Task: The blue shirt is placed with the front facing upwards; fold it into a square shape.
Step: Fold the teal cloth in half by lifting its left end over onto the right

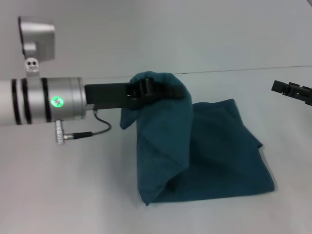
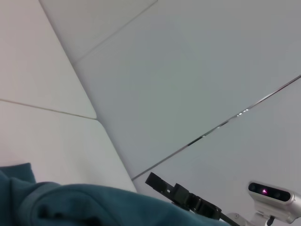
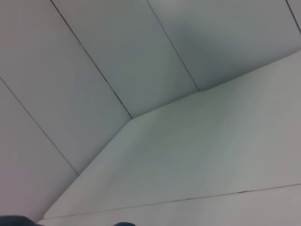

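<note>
My left gripper (image 1: 148, 91) is closed on a bunched edge of the blue shirt (image 1: 209, 156), held raised above the table (image 1: 73, 195); the cloth wraps over the fingertips so the pads themselves are hidden. From that pinch a flap of teal fabric hangs down in a loose, pointed drape, its lower tip resting on the front-left corner of the rest of the garment. The remainder lies flat on the white table as a roughly rectangular folded stack, extending from under the hanging flap toward my right side. No print is visible; only plain teal shows. A grey cable (image 1: 90, 129) loops under my left wrist, near the flap but apart from it. My right gripper (image 1: 292, 91) sits at the far right edge of the head view, off the cloth and well apart from the left; its fingers are apart. In the left wrist view the shirt (image 2: 70, 207) fills the lower edge, with the right gripper (image 2: 183, 195) just beyond it. The right wrist view shows mostly bare table surface (image 3: 197, 155) and wall panels.
</note>
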You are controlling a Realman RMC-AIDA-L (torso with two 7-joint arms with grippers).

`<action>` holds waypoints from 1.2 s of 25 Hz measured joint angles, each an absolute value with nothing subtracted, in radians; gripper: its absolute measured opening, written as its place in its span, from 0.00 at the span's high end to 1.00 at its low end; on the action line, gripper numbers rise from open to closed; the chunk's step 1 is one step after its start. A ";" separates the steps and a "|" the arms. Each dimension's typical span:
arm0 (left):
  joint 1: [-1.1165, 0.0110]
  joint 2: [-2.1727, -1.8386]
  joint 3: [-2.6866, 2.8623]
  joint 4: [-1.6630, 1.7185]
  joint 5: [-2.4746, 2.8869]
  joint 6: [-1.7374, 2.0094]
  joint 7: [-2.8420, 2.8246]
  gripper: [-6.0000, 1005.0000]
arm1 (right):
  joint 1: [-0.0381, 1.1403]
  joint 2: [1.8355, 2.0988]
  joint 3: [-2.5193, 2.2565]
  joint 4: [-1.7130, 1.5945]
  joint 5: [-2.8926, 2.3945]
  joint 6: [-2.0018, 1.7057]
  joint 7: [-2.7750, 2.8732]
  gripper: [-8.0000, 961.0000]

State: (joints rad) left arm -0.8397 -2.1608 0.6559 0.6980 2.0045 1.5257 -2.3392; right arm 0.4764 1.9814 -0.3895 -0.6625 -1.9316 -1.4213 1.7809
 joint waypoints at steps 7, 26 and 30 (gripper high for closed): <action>-0.881 -2.162 0.665 0.556 1.986 1.452 -2.255 0.90 | 0.484 1.982 -0.390 -0.663 -1.931 -1.418 1.781 0.05; -0.934 -2.168 0.673 0.451 1.906 1.345 -2.185 0.57 | 0.491 1.983 -0.390 -0.663 -1.927 -1.416 1.781 0.05; -0.911 -2.165 0.674 0.465 1.905 1.341 -2.185 0.39 | 0.491 1.983 -0.390 -0.663 -1.929 -1.416 1.781 0.05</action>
State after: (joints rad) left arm -0.9113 -2.1648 0.6742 0.4649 1.9054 1.3413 -2.1846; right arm 0.4909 1.9834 -0.3898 -0.6626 -1.9287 -1.4161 1.7809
